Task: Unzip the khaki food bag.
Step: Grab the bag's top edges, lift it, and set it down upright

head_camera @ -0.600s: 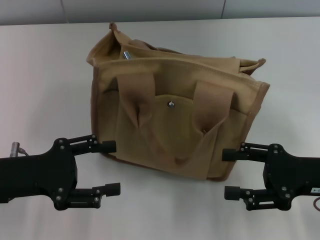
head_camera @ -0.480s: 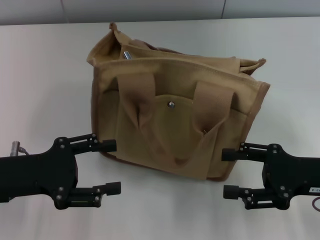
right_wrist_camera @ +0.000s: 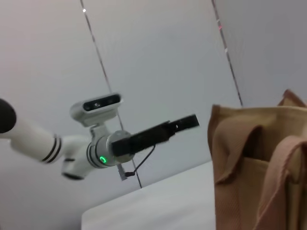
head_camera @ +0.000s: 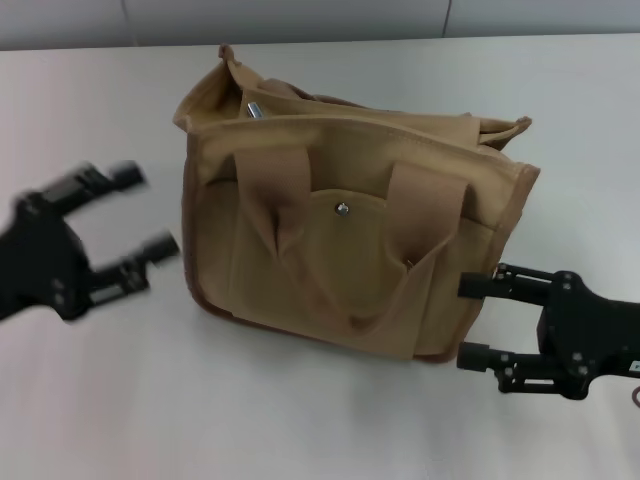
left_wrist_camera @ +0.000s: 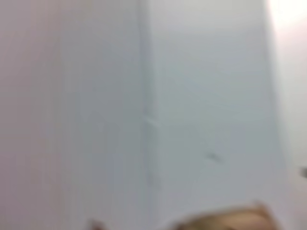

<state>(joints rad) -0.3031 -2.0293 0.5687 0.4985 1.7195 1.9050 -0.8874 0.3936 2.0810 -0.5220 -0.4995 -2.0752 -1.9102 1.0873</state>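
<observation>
Khaki food bag (head_camera: 350, 230) stood upright mid-surface (head_camera: 120, 400), between two empty, open pincers.

Head view showed the left pincer (head_camera: 145, 215) beside the bag's left side, clear of it, and the right pincer (head_camera: 475, 320) at its lower right corner, both spread wide. Only the right wrist view showed the left arm from the side. Bag was tan with two handles, a snap pocket (head_camera: 343, 209) and a silver zipper pull (head_camera: 253, 108) at the rear left top.

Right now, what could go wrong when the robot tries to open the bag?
The zipper pull is small and tucked in at the far top corner of the khaki food bag, so the open left gripper might miss it. The bag is soft and nothing holds it: the open right gripper only sits beside its near corner, so a tug could drag or tip the bag.
</observation>
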